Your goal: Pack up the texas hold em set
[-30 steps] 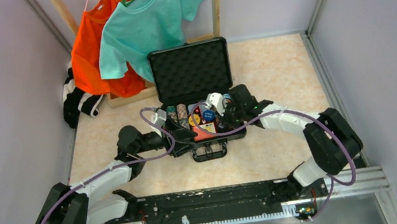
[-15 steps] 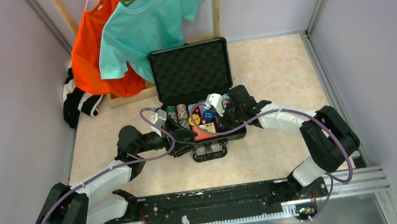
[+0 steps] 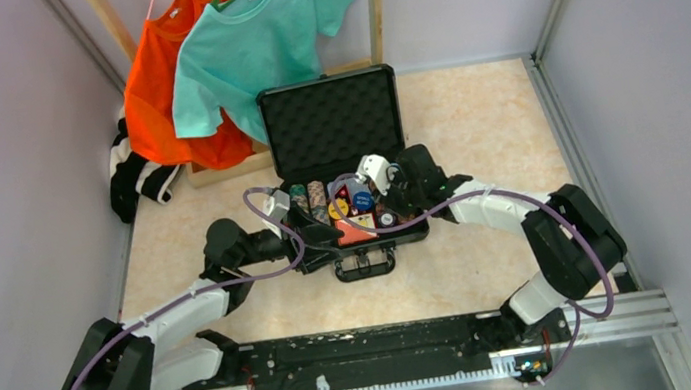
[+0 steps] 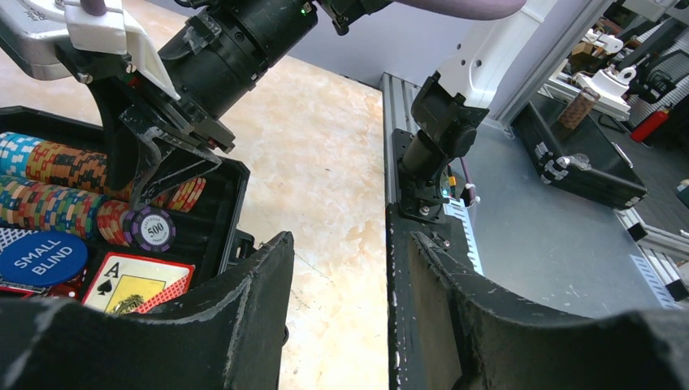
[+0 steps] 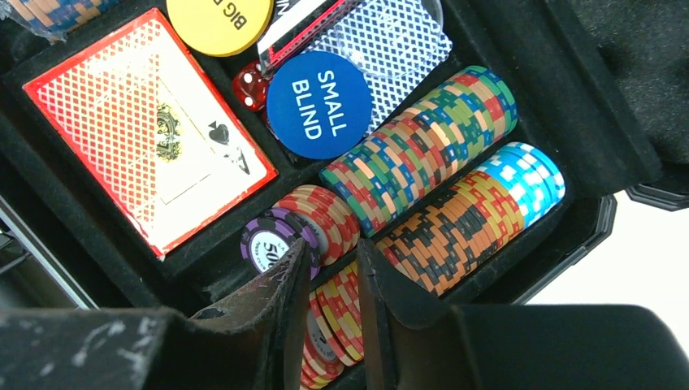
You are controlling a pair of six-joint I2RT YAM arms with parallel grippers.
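Observation:
The black briefcase (image 3: 332, 121) stands open mid-table, foam lid upright. Its tray holds rows of multicoloured chips (image 5: 422, 138), a red-orange card box (image 5: 154, 130), a blue "SMALL BLIND" button (image 5: 319, 104), a yellow button (image 5: 219, 15), a red die (image 5: 250, 85) and a purple 500 chip (image 5: 264, 244). My right gripper (image 5: 331, 248) hovers over the tray's right end, its jaws narrowly apart and empty above a short stack of red-yellow chips (image 5: 337, 313). My left gripper (image 4: 349, 244) is open and empty, well above the table by the case's front left (image 3: 311, 232).
A teal shirt (image 3: 260, 35) and an orange shirt (image 3: 171, 87) hang on a wooden rack behind the case. Black-and-white cloth (image 3: 132, 178) lies at the back left. Walls close in both sides. The arms' base rail (image 3: 372, 348) runs along the near edge.
My right gripper has shifted a little over the tray. The left arm has not moved.

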